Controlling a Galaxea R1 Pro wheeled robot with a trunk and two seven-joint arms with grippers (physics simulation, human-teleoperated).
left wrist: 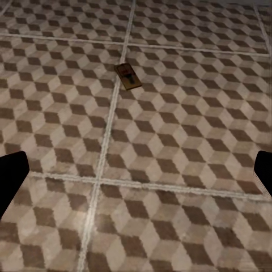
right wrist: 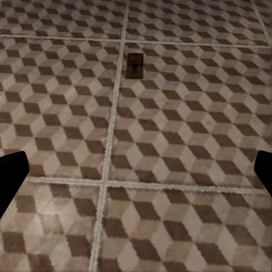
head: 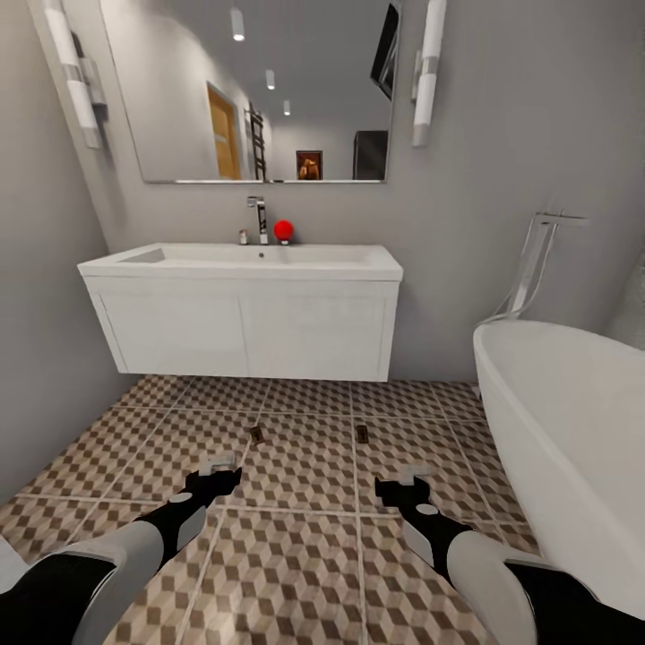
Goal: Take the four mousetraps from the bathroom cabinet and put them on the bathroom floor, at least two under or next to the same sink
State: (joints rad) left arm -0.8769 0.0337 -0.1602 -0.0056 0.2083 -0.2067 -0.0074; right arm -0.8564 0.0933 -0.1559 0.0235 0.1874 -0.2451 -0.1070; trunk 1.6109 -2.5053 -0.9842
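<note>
Both my grippers hang empty and spread wide above the bathroom floor (head: 305,546). The left gripper (head: 218,473) and the right gripper (head: 402,488) reach forward side by side, their dark fingertips (left wrist: 12,177) showing apart at the edges of each wrist view with nothing between them.

Just ahead of the left gripper, one mousetrap (head: 256,434) lies flat on the cube-patterned tiles, beside a grout line and slightly askew in the left wrist view (left wrist: 128,76). A second mousetrap (head: 362,434) lies ahead of the right gripper, also next to a grout line (right wrist: 134,65). The two traps sit apart, level with each other, on the same tiled surface.

Beyond them, the bathroom sink (head: 242,260) with its chrome faucet (head: 259,218) tops a white wall-hung vanity (head: 246,327); both traps lie in front of it, near its lower edge. A white bathtub (head: 573,421) stands to my right.
</note>
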